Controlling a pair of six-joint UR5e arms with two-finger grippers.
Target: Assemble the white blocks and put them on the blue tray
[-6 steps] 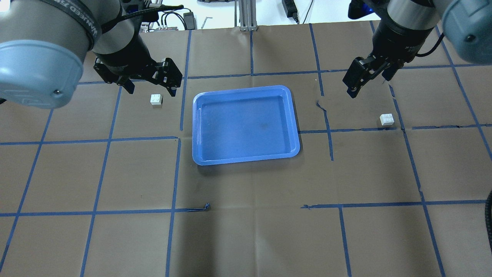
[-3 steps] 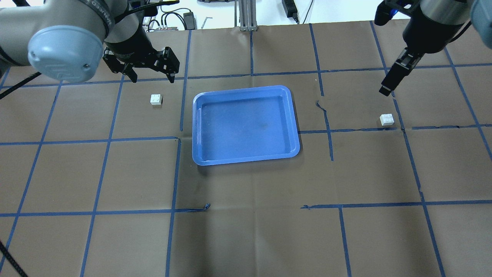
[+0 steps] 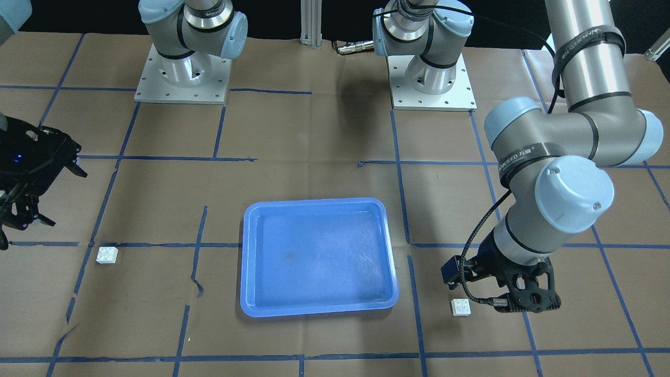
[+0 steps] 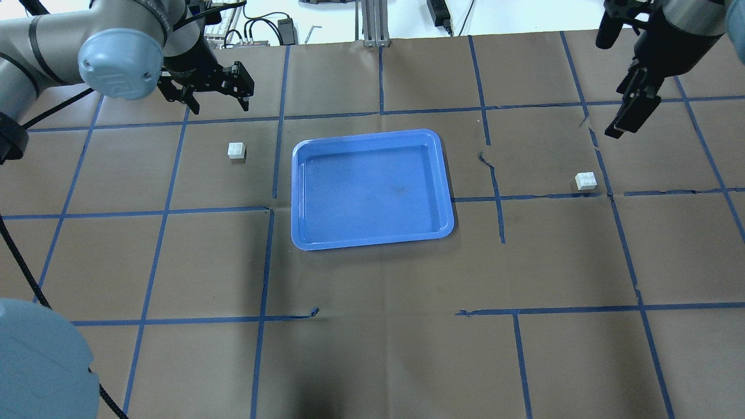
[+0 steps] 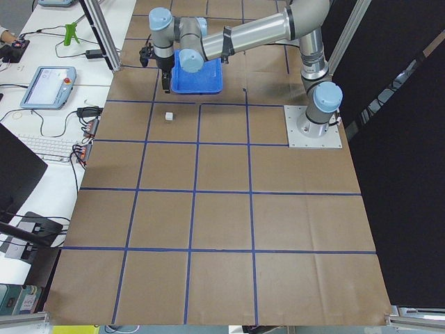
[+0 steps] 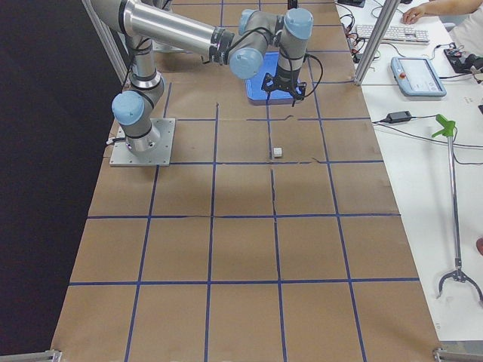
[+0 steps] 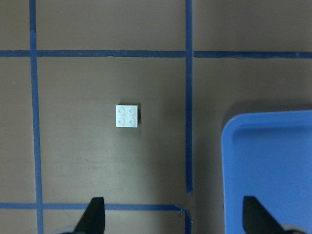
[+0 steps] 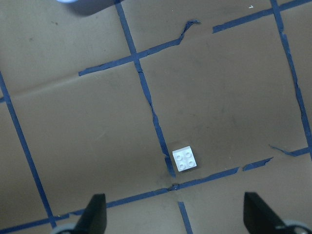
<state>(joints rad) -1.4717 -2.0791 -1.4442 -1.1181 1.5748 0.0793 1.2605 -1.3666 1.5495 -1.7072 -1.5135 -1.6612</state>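
Note:
Two white blocks lie on the table on either side of the blue tray (image 4: 372,135). The left block (image 4: 236,151) is left of the tray; it shows in the left wrist view (image 7: 127,116) ahead of the open fingers. My left gripper (image 4: 220,106) is open and empty, hovering near that block. The right block (image 4: 586,181) lies right of the tray and shows in the right wrist view (image 8: 185,159). My right gripper (image 4: 617,128) is open and empty, above and beyond that block. In the front view the blocks (image 3: 460,307) (image 3: 107,254) flank the tray (image 3: 314,201).
The table is covered in brown paper with a grid of blue tape, torn in places near the right block (image 4: 488,163). Cables and equipment lie past the far edge (image 4: 256,29). The arm bases (image 3: 432,78) stand on the robot's side.
The left gripper has moved toward the far edge, down toward the left block. The right gripper has moved right, to beyond the right block. Blocks and tray have not moved.

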